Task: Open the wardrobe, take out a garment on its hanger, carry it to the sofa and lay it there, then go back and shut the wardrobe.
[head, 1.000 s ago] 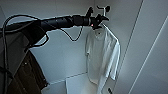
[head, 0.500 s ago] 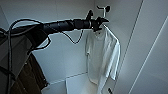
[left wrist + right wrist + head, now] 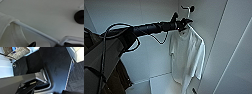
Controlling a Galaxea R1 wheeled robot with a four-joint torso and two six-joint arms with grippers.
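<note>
Inside the open wardrobe (image 3: 146,15) the garment (image 3: 187,57), a white short-sleeved shirt, hangs on the thin white hanger (image 3: 195,32). The hanger's hook top reaches up to a black hook (image 3: 192,8) on the wardrobe's right inner wall. My left gripper (image 3: 183,23) is stretched in at the hanger's neck. In the left wrist view the hanger (image 3: 37,32) runs between two dark fingertips (image 3: 32,44) that stand well apart, so the gripper is open around it. The shirt's shoulder (image 3: 7,25) drapes over the hanger's end. My right gripper (image 3: 29,88) hangs low beside my dark base.
A dark olive-brown jacket (image 3: 119,80) hangs at the wardrobe's left, behind my arm's cables. A white wardrobe door (image 3: 236,57) stands open on the right. The wardrobe's white floor (image 3: 161,83) lies below the shirt.
My left arm has edged slightly lower and further right toward the hanger's neck. The shirt and hanger hang as before.
</note>
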